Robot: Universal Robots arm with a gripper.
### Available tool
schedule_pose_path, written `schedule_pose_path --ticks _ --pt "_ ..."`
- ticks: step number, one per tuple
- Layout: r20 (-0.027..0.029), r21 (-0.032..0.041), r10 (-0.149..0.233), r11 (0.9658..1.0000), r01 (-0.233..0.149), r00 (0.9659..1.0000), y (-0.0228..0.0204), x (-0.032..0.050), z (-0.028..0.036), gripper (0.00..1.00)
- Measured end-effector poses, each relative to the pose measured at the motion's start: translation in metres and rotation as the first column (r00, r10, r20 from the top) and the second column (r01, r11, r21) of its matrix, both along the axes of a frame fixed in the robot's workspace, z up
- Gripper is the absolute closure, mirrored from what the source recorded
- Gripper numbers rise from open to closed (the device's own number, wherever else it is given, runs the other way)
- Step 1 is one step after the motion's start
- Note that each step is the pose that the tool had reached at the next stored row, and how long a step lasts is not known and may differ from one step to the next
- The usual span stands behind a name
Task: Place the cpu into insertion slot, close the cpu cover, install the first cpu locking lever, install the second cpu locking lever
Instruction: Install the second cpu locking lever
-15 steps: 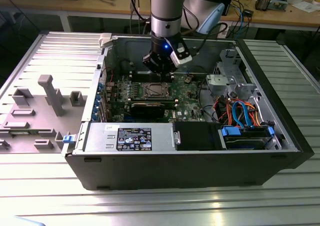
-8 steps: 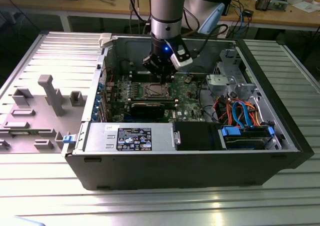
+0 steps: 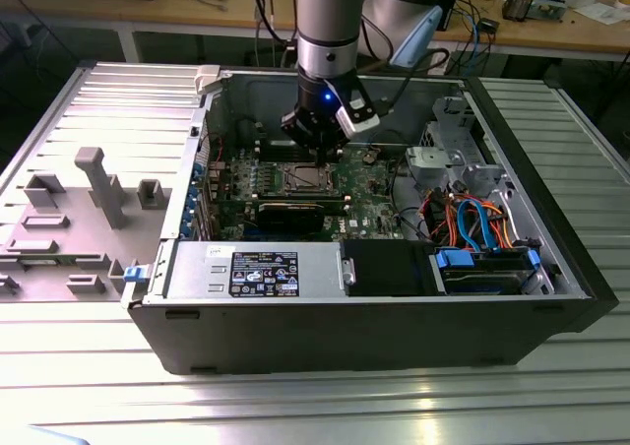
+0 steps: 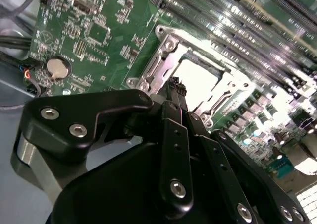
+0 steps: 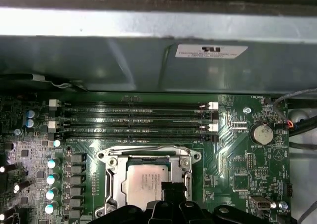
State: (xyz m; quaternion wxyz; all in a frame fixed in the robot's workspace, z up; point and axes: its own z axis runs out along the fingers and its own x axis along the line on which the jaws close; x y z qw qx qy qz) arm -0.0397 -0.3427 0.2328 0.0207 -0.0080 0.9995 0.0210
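The small square cpu with its dull silver face already lies in the silver-rimmed insertion slot, framed by the thin metal cpu cover. The black gripper hangs just above, fingers drawn together on nothing, so a narrow tip can reach the socket's edge

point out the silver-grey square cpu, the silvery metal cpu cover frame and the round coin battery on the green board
silver-grey square cpu [image 5: 143, 182]: first wrist view, middle of its metal face
silvery metal cpu cover frame [image 5: 114, 177]: first wrist view, one side bar
round silver coin battery [image 5: 262, 133]: first wrist view, its centre
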Motion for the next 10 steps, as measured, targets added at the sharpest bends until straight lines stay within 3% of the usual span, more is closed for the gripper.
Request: schedule_pose_path --ticks 4,10 --pt "0.0001 0.0001 0.0 1.0 0.0 1.0 -0.0098 0.0 -0.0001 0.89" --pt "0.0001 -0.0001 0.0 1.0 0.0 1.0 -0.0108 0.0 -0.0001 0.89"
